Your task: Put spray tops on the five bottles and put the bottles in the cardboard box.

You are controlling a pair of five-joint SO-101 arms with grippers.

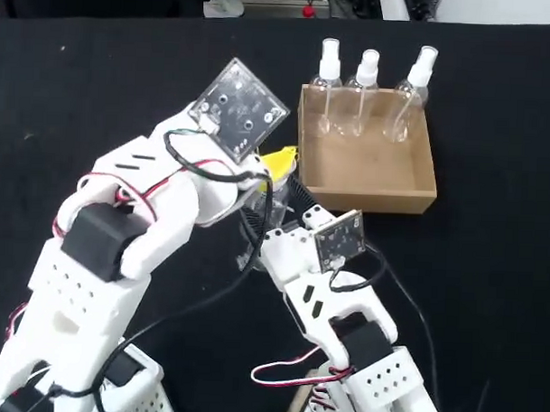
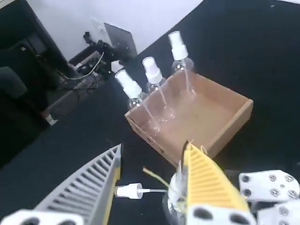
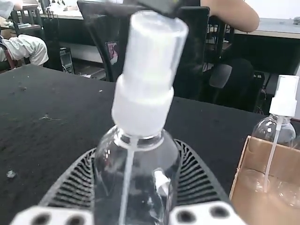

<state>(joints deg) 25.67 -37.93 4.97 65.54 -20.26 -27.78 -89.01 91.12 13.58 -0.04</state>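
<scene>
Inside the cardboard box [image 1: 366,198], against the wall farthest from the arms, three bottles [image 1: 361,91] stand upright in a row, each with a white spray top and a thin tube running down inside. The left wrist view shows the same box [image 2: 232,125] with its three bottles [image 2: 157,93] lined up along one side and the rest of its floor bare. The box sits on a black table [image 1: 81,73].

Just outside the box, off the corner nearest the arms, a fourth bottle [image 1: 254,232] is held upright above the table. The right gripper [image 1: 269,235] is closed on its clear body. In the right wrist view the ribbed black fingers of this gripper [image 3: 138,154] hug the bottle [image 3: 136,183] from both sides. A spray top [image 3: 145,75] sits on the bottle's neck, its tube reaching down inside, and the box [image 3: 253,159] lies just beside.

Above that bottle, on the same side of the box, hangs the left gripper [image 1: 272,170]. In its own view the left gripper [image 2: 152,147] is about half open. Its yellow finger [image 2: 206,183] is right next to the fourth bottle [image 2: 173,199], and its grey finger [image 2: 89,183] is well apart from it. Between the two fingers, a loose spray top [image 2: 129,191] lies on its side on the table, outside the box and near its wall.
</scene>
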